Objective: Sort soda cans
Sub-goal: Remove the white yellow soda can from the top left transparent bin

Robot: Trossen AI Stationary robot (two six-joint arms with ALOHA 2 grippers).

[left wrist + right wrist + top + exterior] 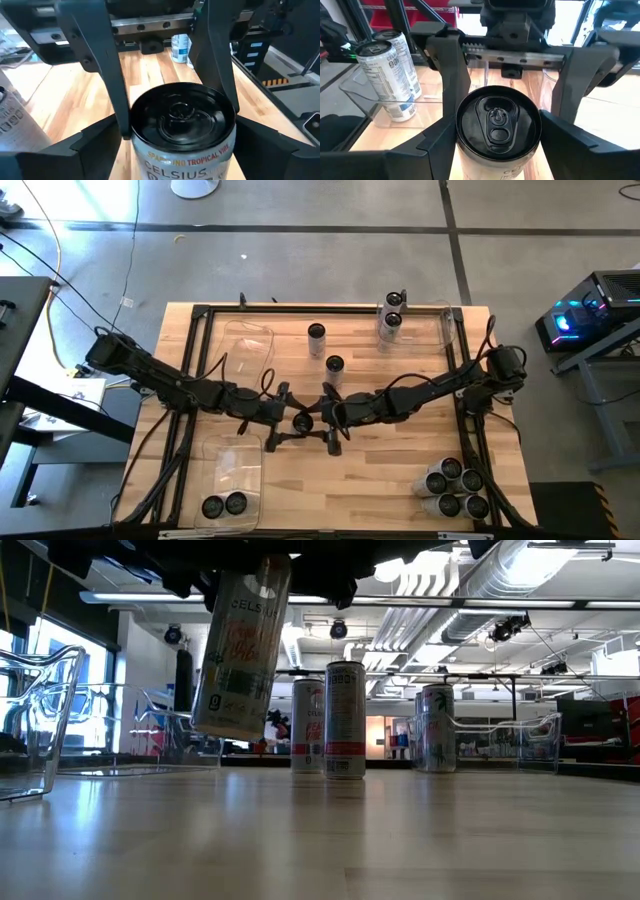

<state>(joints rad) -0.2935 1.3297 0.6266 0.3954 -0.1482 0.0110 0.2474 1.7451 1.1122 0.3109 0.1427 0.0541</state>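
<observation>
The Celsius can (pixel 240 650) you are sorting hangs clear of the worktop (pixel 400 450) at its centre, tilted in the low view, with its black top facing both wrist cameras. The right gripper (pixel 322 420) comes in from 3 o'clock and sits at a middling width, clamped on the can's wall just under the rim. The left gripper (pixel 290 422) meets it from 9 o'clock around the same can, but you cannot tell whether it is bearing on the can or standing off it. Treat this as a handover in mid-air. Expect a thin aluminium wall that is smooth and likely slippery, stiff enough if the can is full and easy to dent if it is empty. Take hold across the straight wall below the rim, not on the tapered shoulder, and square up the tilt before you let go. Two loose cans (pixel 326 348) stand upright toward 12 o'clock, the nearer one close to the right gripper. A clear bin (pixel 448 328) at 1 o'clock holds two cans, another bin (pixel 230 460) at 7 o'clock holds two dark-topped cans, and a third bin (pixel 250 340) lies at 11 o'clock. A cluster of silvery cans (pixel 455 490) stands at 5 o'clock.
</observation>
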